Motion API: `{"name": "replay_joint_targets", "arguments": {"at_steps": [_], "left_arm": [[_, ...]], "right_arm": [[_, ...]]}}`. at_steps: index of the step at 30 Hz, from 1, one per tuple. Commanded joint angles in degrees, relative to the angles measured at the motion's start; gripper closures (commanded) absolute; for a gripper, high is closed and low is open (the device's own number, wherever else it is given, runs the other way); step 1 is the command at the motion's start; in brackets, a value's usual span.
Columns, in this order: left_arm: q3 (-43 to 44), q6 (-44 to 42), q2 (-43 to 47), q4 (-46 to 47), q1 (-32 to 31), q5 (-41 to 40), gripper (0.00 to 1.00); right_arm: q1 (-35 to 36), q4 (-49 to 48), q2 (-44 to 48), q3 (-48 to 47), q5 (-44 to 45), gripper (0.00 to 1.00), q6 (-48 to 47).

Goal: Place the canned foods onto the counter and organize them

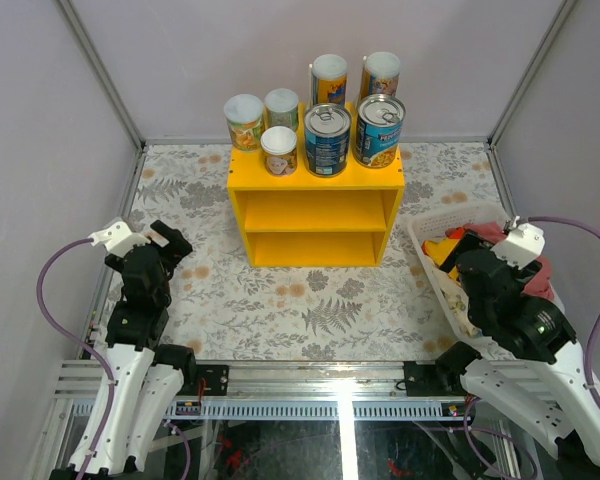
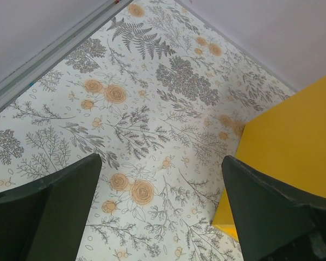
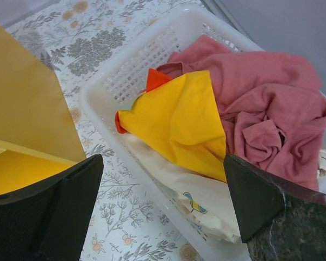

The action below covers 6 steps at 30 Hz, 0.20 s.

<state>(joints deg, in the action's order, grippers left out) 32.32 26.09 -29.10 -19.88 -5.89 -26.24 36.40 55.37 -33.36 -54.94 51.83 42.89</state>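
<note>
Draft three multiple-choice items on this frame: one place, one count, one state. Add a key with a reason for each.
1. Where are the cans?
A. on top of the yellow counter
B. inside its compartments
C. lying on their sides in front of it

2. How many cans are there?
A. five
B. seven
C. nine

3. How are the left gripper and right gripper?
A. both open, holding nothing
B. left shut on a can
C. both shut

Key:
1 A: all stand upright on the flat top, none in the compartments.
2 B: two blue-labelled tins plus five white-lidded cans.
3 A: each wrist view shows the fingers wide apart with nothing between them.
</note>
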Motion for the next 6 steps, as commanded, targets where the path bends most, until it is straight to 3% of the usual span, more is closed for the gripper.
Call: {"name": "replay_joint_targets", "arguments": {"at_steps": [1, 6], "left_arm": [[-0.67, -0.75, 0.26, 4.74, 0.22, 0.14, 0.09], [-0.66, -1.12, 0.56, 4.85, 0.24, -0.12, 0.09]], "right_arm": [[-0.28, 3.06, -3.09, -3.78, 4.78, 0.00, 4.65], [-0.28, 0.11, -3.94, -2.77, 4.39, 0.00, 1.75]]}}
